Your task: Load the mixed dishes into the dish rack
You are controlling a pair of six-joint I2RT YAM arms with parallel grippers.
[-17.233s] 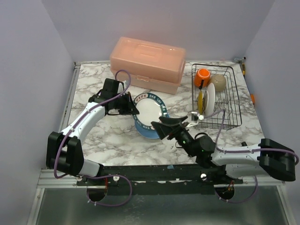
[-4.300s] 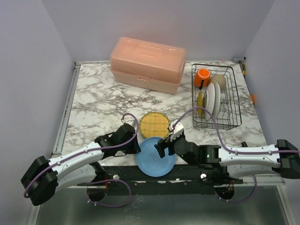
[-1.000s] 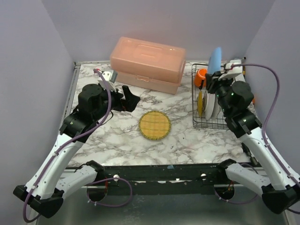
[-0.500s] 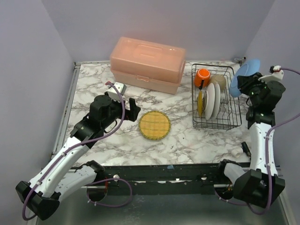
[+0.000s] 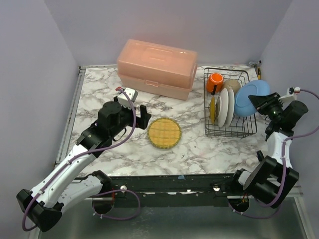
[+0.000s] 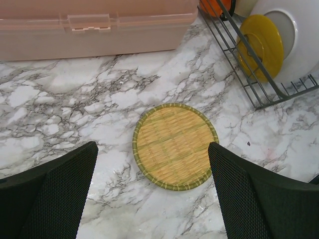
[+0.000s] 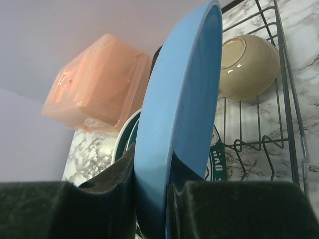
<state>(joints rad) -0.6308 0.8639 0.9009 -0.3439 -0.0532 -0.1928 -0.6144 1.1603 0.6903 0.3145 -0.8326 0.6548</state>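
Observation:
My right gripper (image 5: 260, 102) is shut on the rim of a blue plate (image 5: 249, 97), held nearly on edge over the right part of the black wire dish rack (image 5: 246, 130). In the right wrist view the blue plate (image 7: 184, 99) stands between the pads of that gripper (image 7: 152, 172), in front of a white green-rimmed plate (image 7: 217, 168) and the cream bowl (image 7: 247, 64). The rack holds an orange mug (image 5: 215, 79), the bowl (image 5: 232, 86), a yellow plate (image 5: 213, 109) and white plates (image 5: 224, 107). My left gripper (image 5: 142, 113) is open over a round woven yellow dish (image 6: 174, 145).
The big pink lidded box (image 5: 157, 67) stands at the back of the marble table (image 5: 99, 144), left of the rack. The woven dish (image 5: 164, 133) lies flat mid-table between box and front edge. Purple walls close in both sides.
My right arm has swung the blue plate down and left, from beyond the rack's far right corner to over its right part. The left arm has shifted slightly toward the woven dish.

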